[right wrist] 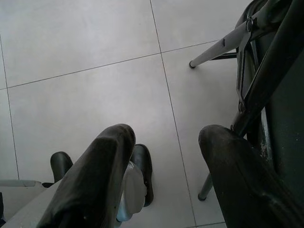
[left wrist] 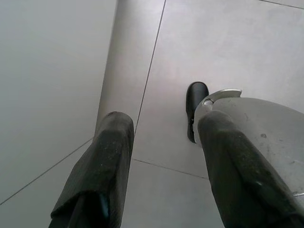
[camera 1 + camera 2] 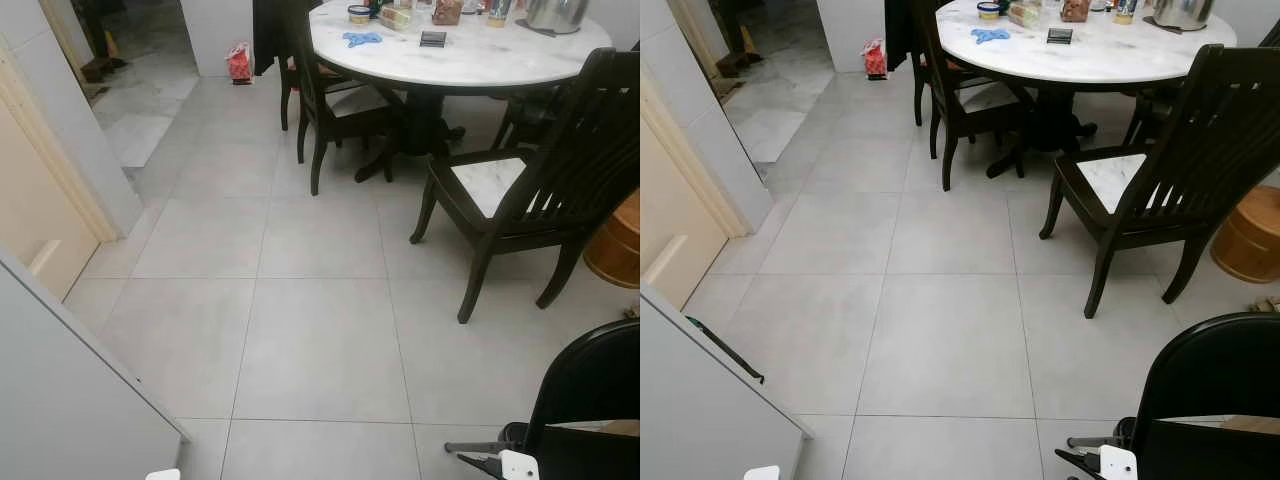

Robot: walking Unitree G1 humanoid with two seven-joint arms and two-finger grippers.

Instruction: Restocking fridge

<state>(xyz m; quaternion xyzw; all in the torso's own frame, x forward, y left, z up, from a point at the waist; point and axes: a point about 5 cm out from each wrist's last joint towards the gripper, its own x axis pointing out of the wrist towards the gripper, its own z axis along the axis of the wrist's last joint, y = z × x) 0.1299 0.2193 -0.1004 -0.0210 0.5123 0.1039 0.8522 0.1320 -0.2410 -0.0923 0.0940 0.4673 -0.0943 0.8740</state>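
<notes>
A white panel (image 3: 60, 400) with a black handle (image 3: 725, 348), apparently the fridge door, stands edge-on at my lower left. It also fills one side of the left wrist view as a plain white panel (image 2: 47, 95). My left gripper (image 2: 164, 126) hangs beside it over the floor, open and empty. My right gripper (image 1: 166, 137) hangs low on my right, open and empty, close to the legs of a black folding chair (image 1: 266, 71). Jars and packets (image 3: 395, 14) stand on the far round table.
The round white marble table (image 3: 470, 60) has dark wooden chairs (image 3: 540, 200) around it. The black folding chair (image 3: 600, 390) sits at my lower right. A wooden tub (image 3: 615, 245) is at the right edge, a red bag (image 3: 239, 62) far back. Grey floor tiles (image 3: 320, 300) lie ahead.
</notes>
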